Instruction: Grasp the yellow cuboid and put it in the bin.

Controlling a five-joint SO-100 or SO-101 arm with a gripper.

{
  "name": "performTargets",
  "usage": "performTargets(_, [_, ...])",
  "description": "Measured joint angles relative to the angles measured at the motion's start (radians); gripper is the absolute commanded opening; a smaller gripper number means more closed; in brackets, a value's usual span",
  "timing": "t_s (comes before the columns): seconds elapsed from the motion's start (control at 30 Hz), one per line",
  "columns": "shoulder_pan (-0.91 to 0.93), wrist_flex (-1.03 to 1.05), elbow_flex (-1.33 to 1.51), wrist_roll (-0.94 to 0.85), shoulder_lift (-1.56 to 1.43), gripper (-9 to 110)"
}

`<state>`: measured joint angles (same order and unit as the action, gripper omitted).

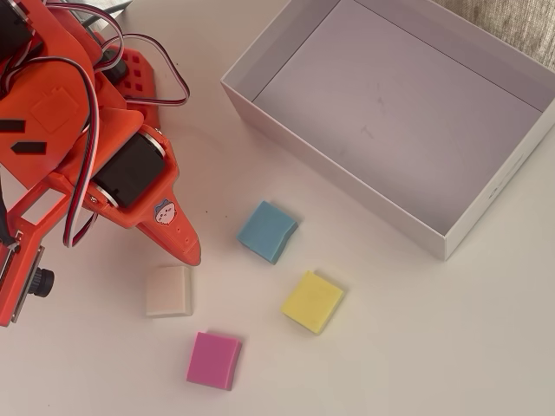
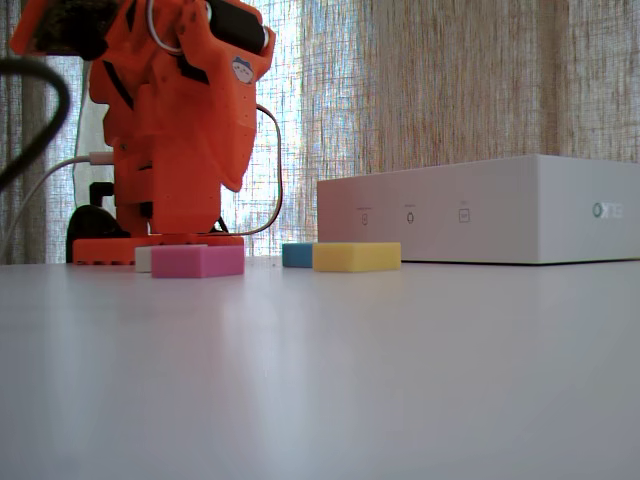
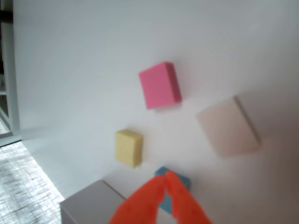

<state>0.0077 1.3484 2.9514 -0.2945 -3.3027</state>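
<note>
The yellow cuboid [image 1: 312, 301] lies flat on the white table, in front of the bin's near wall; it also shows in the fixed view [image 2: 356, 257] and the wrist view [image 3: 129, 147]. The bin [image 1: 347, 186] is a large shallow white box at the upper right, empty inside; its side shows in the fixed view [image 2: 480, 210]. My orange gripper [image 1: 189, 250] hangs above the table to the left of the cuboid, well apart from it. In the wrist view the gripper [image 3: 166, 179] has its fingers closed together and holds nothing.
A blue block [image 1: 267, 230] lies between gripper and bin. A cream-white block [image 1: 168, 290] sits just below the gripper tip. A pink block [image 1: 213, 360] lies nearer the front edge. The arm's base [image 2: 150, 245] stands at the left.
</note>
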Motion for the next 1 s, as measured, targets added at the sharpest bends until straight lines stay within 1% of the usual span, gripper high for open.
performTargets(0.47, [-0.026, 0.0, 0.003, -0.018, 0.0, -8])
performTargets(0.5, [-0.026, 0.0, 0.003, -0.018, 0.0, -6])
performTargets(0.63, [-0.025, -0.026, 0.003, -0.018, 0.005, 11])
performTargets(0.7, [-0.02, -0.074, -0.021, -0.018, 0.054, 20])
performTargets(0.77, [-0.015, -0.121, -0.087, -0.018, 0.137, 26])
performTargets(1.0, [-0.058, -0.267, -0.457, 0.0, 0.532, 28])
